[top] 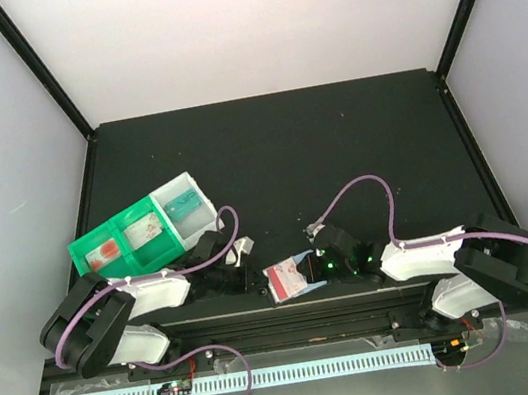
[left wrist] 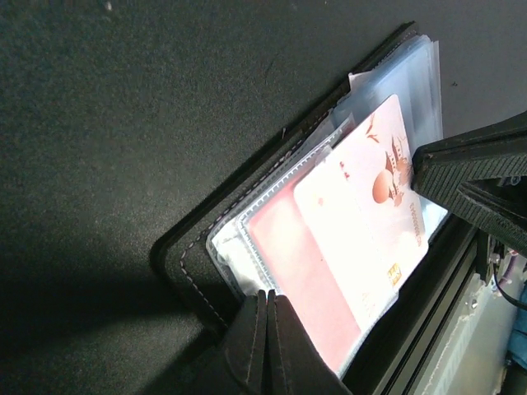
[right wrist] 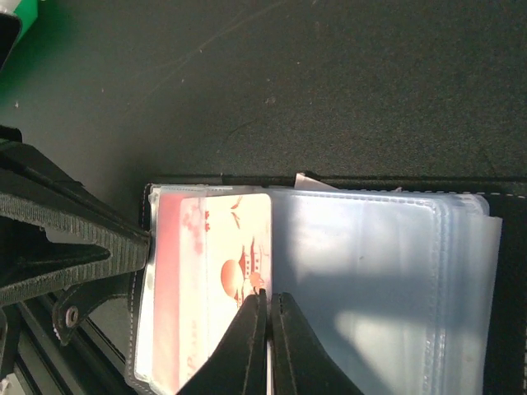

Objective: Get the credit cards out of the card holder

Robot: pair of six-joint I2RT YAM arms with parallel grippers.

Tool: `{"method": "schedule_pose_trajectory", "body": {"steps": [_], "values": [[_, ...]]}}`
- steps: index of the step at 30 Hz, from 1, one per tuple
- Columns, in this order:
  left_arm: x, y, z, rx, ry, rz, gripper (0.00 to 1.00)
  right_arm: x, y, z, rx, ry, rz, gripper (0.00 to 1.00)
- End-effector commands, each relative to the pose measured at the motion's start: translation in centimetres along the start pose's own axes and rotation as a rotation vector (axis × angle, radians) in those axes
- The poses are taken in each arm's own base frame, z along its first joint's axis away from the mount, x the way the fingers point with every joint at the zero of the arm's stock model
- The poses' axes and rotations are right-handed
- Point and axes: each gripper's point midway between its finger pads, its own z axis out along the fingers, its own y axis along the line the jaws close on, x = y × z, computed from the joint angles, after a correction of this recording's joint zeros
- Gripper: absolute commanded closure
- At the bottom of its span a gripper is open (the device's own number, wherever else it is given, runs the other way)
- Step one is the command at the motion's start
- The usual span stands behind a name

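Observation:
The card holder (top: pixel 293 280) lies open at the table's near edge between my two grippers. Its dark stitched cover (left wrist: pixel 193 247) and clear sleeves (right wrist: pixel 379 280) show in both wrist views. A red-and-white credit card (right wrist: pixel 222 271) sticks partly out of the left sleeve; it also shows in the left wrist view (left wrist: pixel 362 230). My left gripper (left wrist: pixel 268 298) is shut on the sleeve edge at the holder's corner. My right gripper (right wrist: pixel 268 298) is shut on the card's free edge. Each gripper shows in the other's view, the left one (right wrist: pixel 74 247) and the right one (left wrist: pixel 473 177).
A green-and-clear compartment tray (top: pixel 85 250) stands left of the holder, holding a red card (top: pixel 108 252) and a teal card (top: pixel 183 209). The table's black front rail (top: pixel 295 319) runs just below the holder. Purple cables loop over both arms.

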Motion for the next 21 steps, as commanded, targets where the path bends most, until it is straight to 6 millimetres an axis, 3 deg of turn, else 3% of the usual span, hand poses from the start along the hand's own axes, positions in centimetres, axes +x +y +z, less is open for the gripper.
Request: {"method": "schedule_pose_trajectory", "body": {"steps": [1,14,21], "values": [[-0.9,2.7,0.0,-0.161,-0.032,0.005,0.98,-0.3,0.4,-0.3,-0.026,-0.013,-0.017,0.91],[-1.3,2.2,-0.2,-0.144,-0.045,-0.005,0.98,1.1,0.5,1.1,-0.072,0.055,0.013,0.84],[-2.4,-0.7,-1.7,-0.065,-0.098,0.015,0.95,1.4,0.1,1.2,-0.069,0.056,0.026,0.84]]}}
